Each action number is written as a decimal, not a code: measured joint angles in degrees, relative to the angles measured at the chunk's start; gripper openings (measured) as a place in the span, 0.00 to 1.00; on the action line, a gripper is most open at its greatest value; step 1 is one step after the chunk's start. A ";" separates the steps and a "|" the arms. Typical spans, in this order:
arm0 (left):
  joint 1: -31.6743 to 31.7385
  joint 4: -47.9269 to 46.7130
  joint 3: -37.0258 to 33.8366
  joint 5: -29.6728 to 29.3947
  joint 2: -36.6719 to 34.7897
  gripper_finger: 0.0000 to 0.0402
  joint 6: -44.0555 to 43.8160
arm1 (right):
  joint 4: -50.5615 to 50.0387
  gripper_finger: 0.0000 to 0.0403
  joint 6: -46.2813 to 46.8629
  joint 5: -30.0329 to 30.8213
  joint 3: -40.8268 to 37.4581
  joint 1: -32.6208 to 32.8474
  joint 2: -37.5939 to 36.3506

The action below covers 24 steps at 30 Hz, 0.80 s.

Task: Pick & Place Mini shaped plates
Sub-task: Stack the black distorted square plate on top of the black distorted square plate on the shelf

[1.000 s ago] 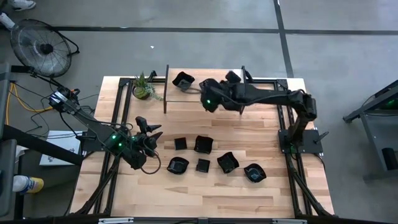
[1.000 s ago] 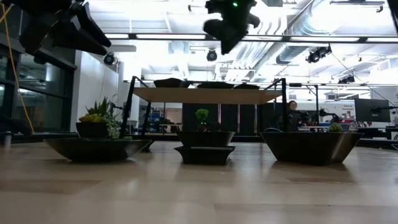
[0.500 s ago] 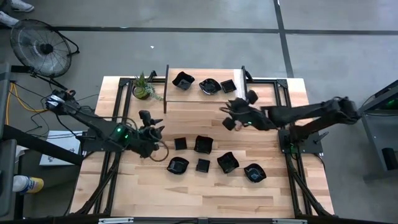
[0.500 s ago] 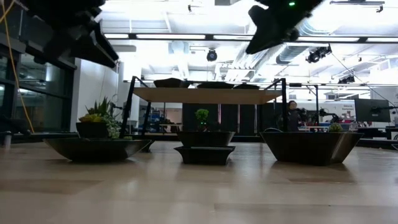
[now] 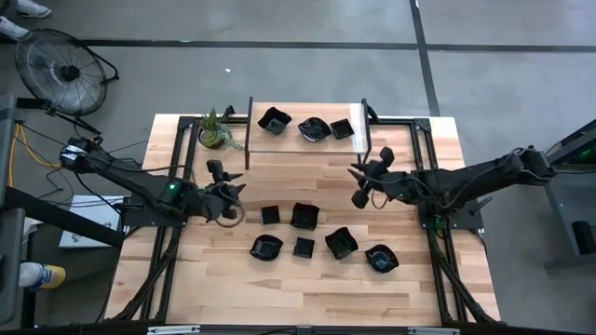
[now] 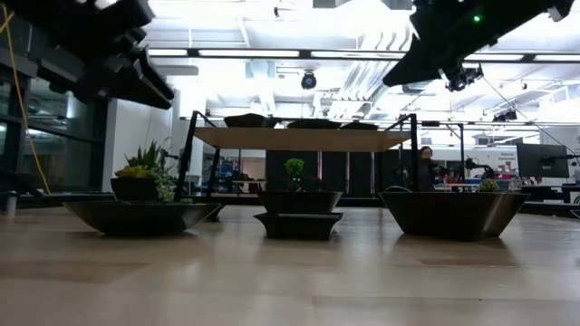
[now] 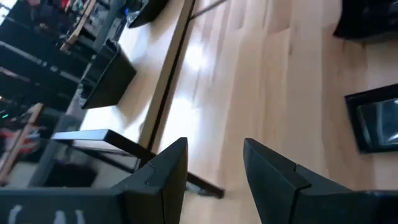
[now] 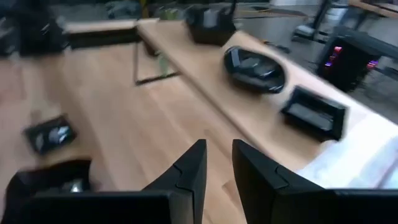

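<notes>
High view: Three mini shaped plates [image 5: 307,126] sit in a row on the raised shelf [image 5: 279,140] at the table's far edge, evidently the placing area. Six more plates [image 5: 303,233] lie loose on the wooden table [image 5: 279,288] nearer the front, awaiting pick-up. The right gripper [image 5: 361,183] hangs above bare wood between shelf and loose plates, holding nothing. The left gripper [image 5: 226,194] hovers well above and to the back left of the small square plate [image 5: 270,215], fingers partly open, not yet placed for a pick. A potted plant [image 5: 216,131] stands beside the shelf's left post.

Low view: Three dishes rest flat on the table; the nearest wide dish [image 6: 140,215] lies at left. Both arms show as dark shapes overhead, clear of every plate.

Left wrist view: The left gripper [image 7: 214,163] has its jaws partly open and empty, above bare wood; a square plate [image 7: 376,124] lies near.

Right wrist view: The right gripper [image 8: 217,163] has its jaws narrowly parted with nothing between them. It faces the shelf, where a rounded plate [image 8: 254,68] and a square plate [image 8: 314,117] rest.
</notes>
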 joint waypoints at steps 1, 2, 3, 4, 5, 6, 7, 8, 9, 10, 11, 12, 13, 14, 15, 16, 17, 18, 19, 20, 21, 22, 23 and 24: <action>0.00 2.26 -1.71 0.88 -1.70 0.38 1.13 | -0.33 0.18 -0.91 -0.84 -0.18 0.36 0.00; 0.00 4.76 -3.36 1.93 -3.35 0.38 2.46 | -0.89 0.18 -1.59 -1.69 -0.19 0.73 0.00; 0.00 7.55 -4.93 3.01 -4.87 0.38 3.78 | -1.40 0.18 -2.31 -2.61 -0.19 1.15 0.00; 0.00 10.28 -6.40 3.80 -6.41 0.38 5.27 | -1.63 0.18 -2.79 -3.63 -0.19 1.50 0.01; 0.02 12.21 -7.70 4.60 -7.96 0.38 6.77 | -1.51 0.18 -3.55 -4.51 -0.18 1.82 0.09; 0.00 13.57 -8.86 4.90 -9.31 0.38 8.03 | -1.48 0.18 -4.28 -5.47 -0.16 2.21 0.12; 0.02 14.77 -9.73 5.60 -10.46 0.38 8.83 | -1.58 0.18 -5.15 -6.42 -0.16 2.58 0.16; 0.00 15.48 -10.44 5.89 -11.60 0.38 9.20 | -1.57 0.18 -5.85 -7.09 -0.16 3.00 0.17; 0.00 15.41 -10.99 5.95 -12.65 0.38 9.41 | -1.58 0.18 -6.34 -7.55 -0.16 3.44 0.17; 0.00 15.20 -11.39 5.95 -13.48 0.38 9.41 | -1.58 0.18 -6.71 -7.68 -0.16 3.84 0.17; 0.00 15.25 -11.69 5.97 -14.11 0.38 9.41 | -1.53 0.18 -6.77 -7.47 -0.16 4.30 0.17; 0.00 15.28 -12.08 6.13 -14.61 0.38 9.41 | -1.57 0.18 -6.81 -6.90 -0.16 4.74 0.19; 0.02 15.03 -12.44 6.53 -15.08 0.38 9.43 | -1.59 0.18 -6.84 -6.26 -0.16 5.14 0.20; 0.02 15.04 -12.74 7.16 -15.29 0.38 9.39 | -1.57 0.18 -7.19 -6.00 -0.16 5.59 0.20; 0.00 15.39 -12.97 7.52 -15.30 0.38 9.36 | -1.57 0.18 -7.52 -5.88 -0.16 6.03 0.20; 0.00 15.51 -13.20 8.02 -15.29 0.38 9.14 | -1.55 0.18 -7.88 -5.63 -0.16 6.34 0.20; 0.00 15.51 -13.56 8.45 -15.29 0.38 9.05 | -1.55 0.18 -8.42 -5.14 -0.16 6.68 0.20; 0.00 15.63 -13.97 8.70 -15.26 0.38 8.97 | -1.57 0.18 -8.76 -4.33 -0.16 7.08 0.20; 0.00 15.97 -14.31 8.99 -15.21 0.38 8.91 | -1.57 0.18 -9.00 -3.30 -0.16 7.40 0.20; 0.00 16.78 -14.80 9.19 -15.20 0.38 8.91 | -1.57 0.18 -9.43 -2.51 -0.16 7.67 0.20; 0.00 17.38 -15.16 9.70 -15.23 0.38 8.96 | -1.57 0.18 -10.12 -1.81 -0.16 7.88 0.20; 0.00 17.72 -15.41 10.21 -15.24 0.38 8.95 | -1.57 0.18 -10.33 -1.59 -0.16 8.14 0.20; -0.01 18.00 -15.65 10.61 -15.24 0.38 8.95 | -1.57 0.18 -10.47 -1.65 -0.16 8.31 0.20; 0.00 18.03 -15.77 10.81 -15.25 0.38 8.95 | -1.57 0.18 -10.91 -1.95 -0.16 8.50 0.26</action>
